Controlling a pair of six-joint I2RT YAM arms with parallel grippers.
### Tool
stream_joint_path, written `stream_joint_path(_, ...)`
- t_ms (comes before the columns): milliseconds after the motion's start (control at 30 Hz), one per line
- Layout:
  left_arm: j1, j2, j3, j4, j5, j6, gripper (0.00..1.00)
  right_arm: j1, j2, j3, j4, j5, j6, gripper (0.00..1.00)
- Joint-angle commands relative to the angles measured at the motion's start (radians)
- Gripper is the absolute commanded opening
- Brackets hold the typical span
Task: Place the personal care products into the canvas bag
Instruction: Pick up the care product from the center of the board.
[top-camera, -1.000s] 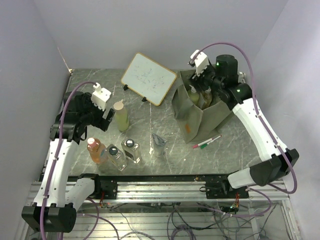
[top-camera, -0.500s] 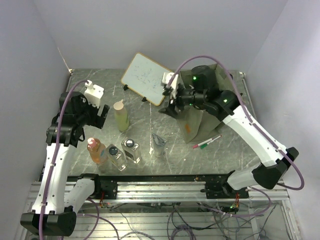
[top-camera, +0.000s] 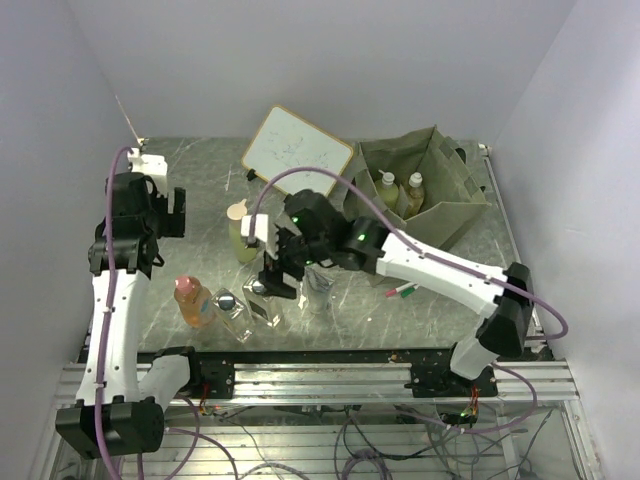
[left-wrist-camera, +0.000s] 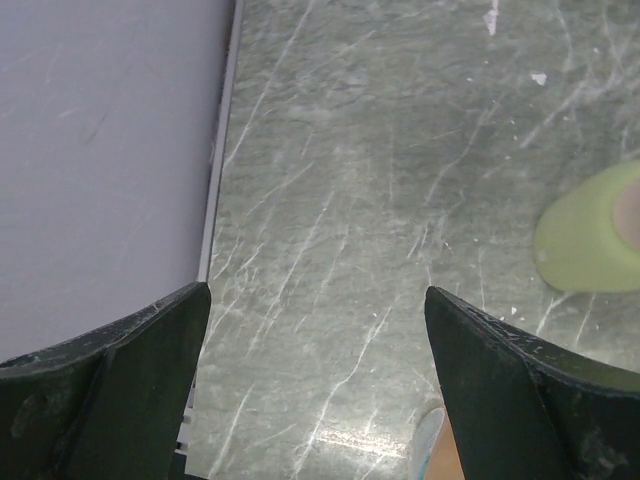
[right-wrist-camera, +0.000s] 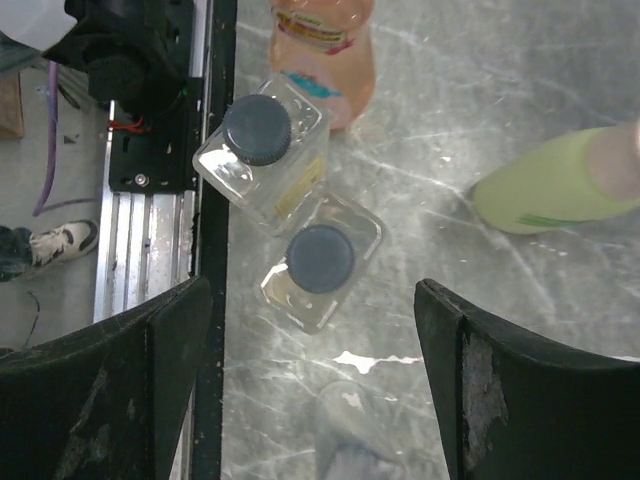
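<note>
At the near edge of the table (top-camera: 200, 195) the right gripper (right-wrist-camera: 312, 300), jaws spread, hovers over a clear square glass bottle (right-wrist-camera: 320, 262); next likely: descend, pinch, carry to canvas bag (top-camera: 455, 215) at two o'clock; left gripper (left-wrist-camera: 315, 330) spread, empty.

Table (top-camera: 210, 175): grey-green stone-look top, pale veins, fine scratches.

Far middle: wood-framed whiteboard (top-camera: 297, 157), propped at a tilt, faint scribbles on its face.

Far right: olive canvas bag (top-camera: 445, 215), standing, mouth open upward.

Left of centre: pale-green bottle (top-camera: 241, 235), upright, apart from the rest.

Near-left cluster by the table edge:
- orange-pink bottle (top-camera: 192, 302), upright
- first glass bottle (right-wrist-camera: 260, 145), clear, square, dark cap, touching the orange-pink bottle
- second glass bottle (right-wrist-camera: 320, 262), same kind, touching the first

Clear pouch (top-camera: 318, 290): just right of the glass bottles, partly hidden.

Marker pens (top-camera: 399, 291): right of centre, in front of the bag, mostly hidden, only the ends show.
</note>
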Motion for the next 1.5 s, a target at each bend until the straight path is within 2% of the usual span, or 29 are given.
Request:
stream_joint_path(0,0.060,0.006,0.057,0.041,0.042,-0.064,0.99,0.063,0.051,-0.013,0.059,0.107,0.074,0.83)
stream_joint_path(433,0.077,-0.031,0.017,0.062,0.113,-0.057,0.99,0.119,0.183,-0.024,0.084,0.333,0.204,0.84)
stream_joint_path(533,0.077,-0.039,0.008,0.067,0.125,-0.053,0.99,0.119,0.203,-0.029,0.089,0.368,0.233,0.81)
stream_joint_path(800,0.078,-0.037,0.014,0.064,0.142,-0.051,0.99,0.123,0.239,-0.044,0.092,0.382,0.285,0.62)
stream_joint_path(967,0.078,-0.044,-0.001,0.074,0.144,-0.051,0.99,0.125,0.245,-0.054,0.098,0.377,0.295,0.57)
stream_joint_path(1133,0.077,-0.053,-0.013,0.086,0.143,-0.044,0.99,0.127,0.248,-0.029,0.085,0.380,0.281,0.43)
stream_joint_path(1300,0.077,-0.064,-0.028,0.106,0.153,-0.033,0.99,0.122,0.241,0.065,0.047,0.410,0.238,0.16)
stream_joint_path(1400,0.077,-0.064,-0.031,0.111,0.154,-0.032,0.99,0.118,0.227,0.113,0.036,0.425,0.204,0.04)
stream_joint_path(1467,0.077,-0.062,-0.032,0.113,0.154,-0.032,0.99,0.112,0.224,0.149,0.020,0.439,0.181,0.00)
